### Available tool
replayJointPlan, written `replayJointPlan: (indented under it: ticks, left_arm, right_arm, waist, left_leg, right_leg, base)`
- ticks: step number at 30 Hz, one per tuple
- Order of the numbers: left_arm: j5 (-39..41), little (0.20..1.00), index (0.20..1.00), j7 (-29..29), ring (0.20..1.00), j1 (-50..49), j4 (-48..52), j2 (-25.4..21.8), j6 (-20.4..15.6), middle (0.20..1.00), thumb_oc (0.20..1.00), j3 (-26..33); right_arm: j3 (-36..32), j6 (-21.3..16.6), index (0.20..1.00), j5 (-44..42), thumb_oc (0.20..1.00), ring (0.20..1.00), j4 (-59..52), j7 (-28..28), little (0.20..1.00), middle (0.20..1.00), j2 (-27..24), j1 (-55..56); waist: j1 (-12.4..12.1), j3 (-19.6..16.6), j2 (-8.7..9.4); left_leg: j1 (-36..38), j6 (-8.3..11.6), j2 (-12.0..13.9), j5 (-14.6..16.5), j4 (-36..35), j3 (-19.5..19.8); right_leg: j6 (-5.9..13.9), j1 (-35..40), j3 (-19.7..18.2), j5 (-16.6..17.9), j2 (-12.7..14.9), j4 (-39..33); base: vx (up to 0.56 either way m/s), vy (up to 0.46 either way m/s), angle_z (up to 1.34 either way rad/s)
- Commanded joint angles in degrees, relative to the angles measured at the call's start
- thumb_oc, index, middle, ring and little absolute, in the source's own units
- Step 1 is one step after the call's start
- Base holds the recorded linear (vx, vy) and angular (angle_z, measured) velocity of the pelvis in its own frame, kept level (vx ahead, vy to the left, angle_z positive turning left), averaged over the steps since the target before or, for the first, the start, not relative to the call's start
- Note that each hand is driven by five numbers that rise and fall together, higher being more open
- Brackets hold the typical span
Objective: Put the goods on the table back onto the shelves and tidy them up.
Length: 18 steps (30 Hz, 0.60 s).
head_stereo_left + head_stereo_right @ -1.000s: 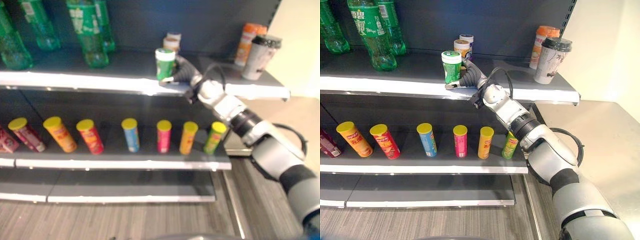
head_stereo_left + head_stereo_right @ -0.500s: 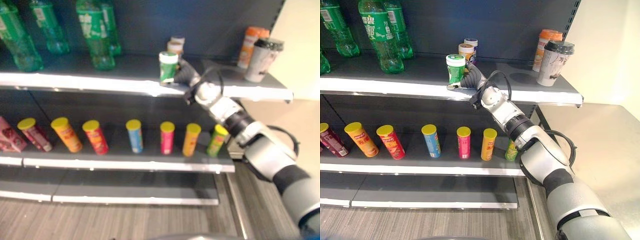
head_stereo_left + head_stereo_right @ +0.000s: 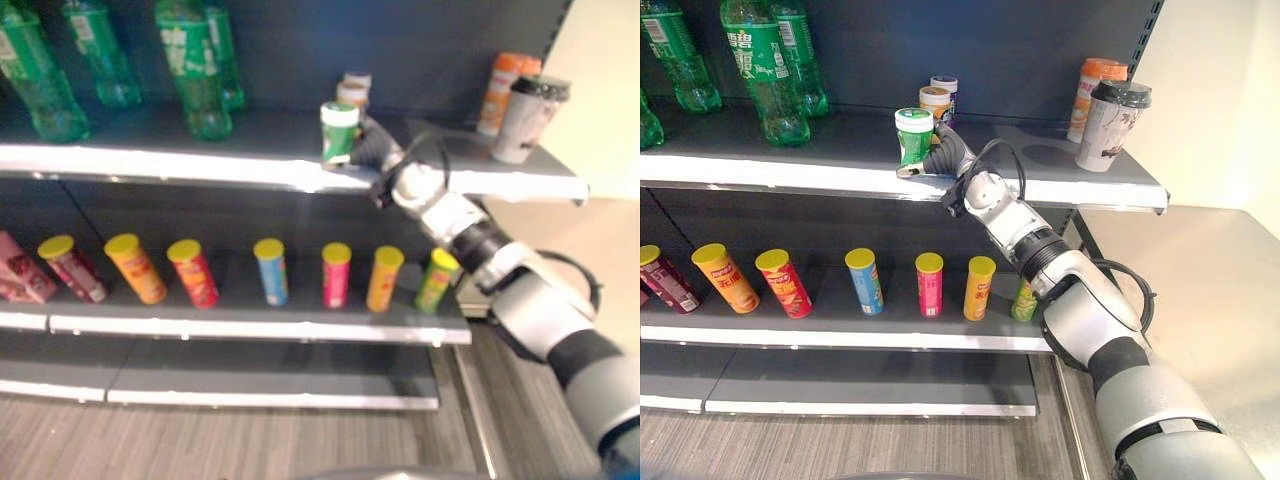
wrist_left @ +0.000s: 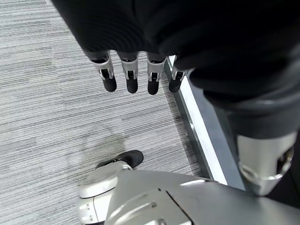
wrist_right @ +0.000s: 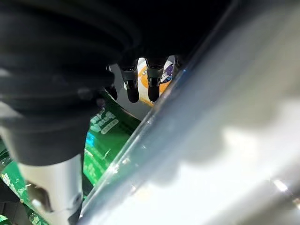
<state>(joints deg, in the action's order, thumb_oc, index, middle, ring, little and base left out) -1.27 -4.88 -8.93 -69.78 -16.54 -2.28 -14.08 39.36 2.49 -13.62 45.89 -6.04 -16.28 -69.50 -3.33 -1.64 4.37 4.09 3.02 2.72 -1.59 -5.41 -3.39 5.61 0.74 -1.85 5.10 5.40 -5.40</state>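
Tall dark shelves [image 3: 840,160], cut off at left and top. Steel worktop [image 3: 1230,300] at right, cut off at the edge. Top shelf: green bottles [image 3: 765,70] at far left, upper parts out of frame; two cups [image 3: 1110,125] at right end, the orange one half hidden behind the grey. Middle shelf: row of yellow-lidded tubes [image 3: 865,280], the green one at right partly hidden behind the arm; a red carton cut off at left edge.

Right hand [image 3: 943,158] reaching up to the top shelf's front edge, against the right side of the green can [image 3: 912,135], which stands upright there. Dark cover hiding the fingers; cannot tell whether clamped on the can or loose. Two small jars [image 3: 937,98] just behind the can, far one mostly hidden.

Left hand [image 4: 136,77] hanging over grey floor [image 4: 51,108], fingers straight and apart, holding nothing.
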Motion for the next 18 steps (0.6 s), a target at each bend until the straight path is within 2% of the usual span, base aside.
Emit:
replayJointPlan:
  ticks: [1,18]
  left_arm:
    - [-1.21,1.0,1.0,-1.14,1.0,3.92,-3.95,-2.02,0.29,1.0,1.0,-1.36]
    - [-0.58,1.0,1.0,-1.08,1.0,3.73,-4.24,-1.99,0.23,1.0,1.0,-0.54]
  right_arm:
    - [-0.5,-0.44,1.0,0.32,1.0,1.0,3.51,-0.82,1.0,1.0,-3.9,-9.65]
    - [0.64,-0.36,1.0,0.78,1.0,1.0,2.68,-0.51,1.0,1.0,-10.04,-11.98]
  waist:
    - [-0.72,3.33,1.89]
    - [0.4,3.08,1.73]
  left_leg:
    - [1.96,-2.41,-1.8,7.55,0.41,4.66]
    - [2.33,-2.21,-1.55,7.79,0.41,4.03]
  right_leg:
    - [3.38,1.86,0.23,-1.65,5.37,2.29]
    - [3.29,1.99,-0.07,-1.56,5.14,2.11]
  base:
    - [0.0,0.0,0.0]
    - [0.0,0.0,0.0]
